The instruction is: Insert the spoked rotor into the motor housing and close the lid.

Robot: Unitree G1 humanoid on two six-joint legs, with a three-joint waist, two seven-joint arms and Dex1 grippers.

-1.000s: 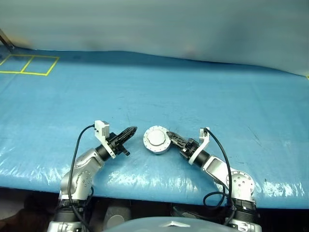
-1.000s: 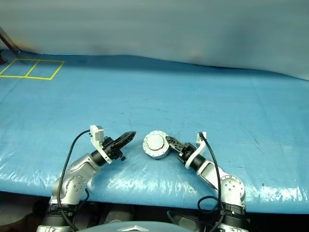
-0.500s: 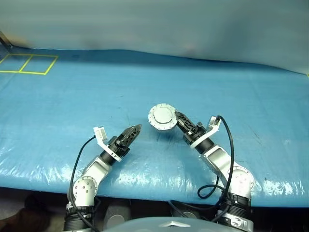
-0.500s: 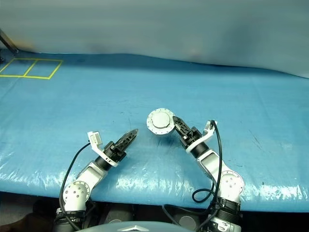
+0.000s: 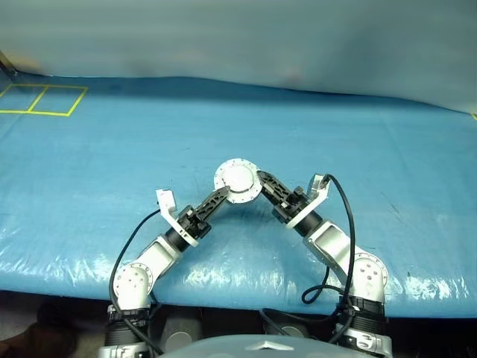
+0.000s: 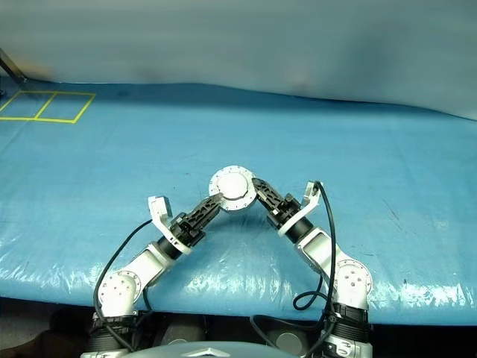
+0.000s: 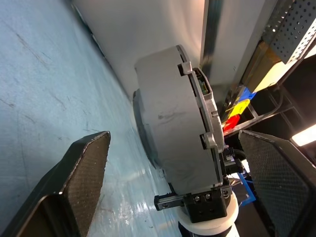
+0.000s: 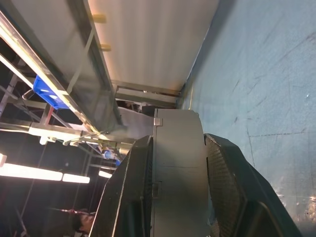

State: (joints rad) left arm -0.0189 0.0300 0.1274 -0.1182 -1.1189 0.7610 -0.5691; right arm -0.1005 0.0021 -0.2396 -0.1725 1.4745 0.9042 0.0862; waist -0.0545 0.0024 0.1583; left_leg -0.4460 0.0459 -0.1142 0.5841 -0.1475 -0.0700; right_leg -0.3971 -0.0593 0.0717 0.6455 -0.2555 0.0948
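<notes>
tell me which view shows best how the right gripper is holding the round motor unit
The right wrist view: the right gripper has one black finger on each flat face of the motor housing, seen edge-on. The head views show its pale round face held above the blue table. The left wrist view shows it between open fingers.

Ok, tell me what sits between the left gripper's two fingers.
The closed motor housing, edge-on between the open left gripper's fingers, neither touching it, in the left wrist view.

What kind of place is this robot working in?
Probably a workshop or test lab: a table under a blue plastic sheet marked with yellow tape squares, metal racking with a blue bin, and ceiling strip lights.
</notes>
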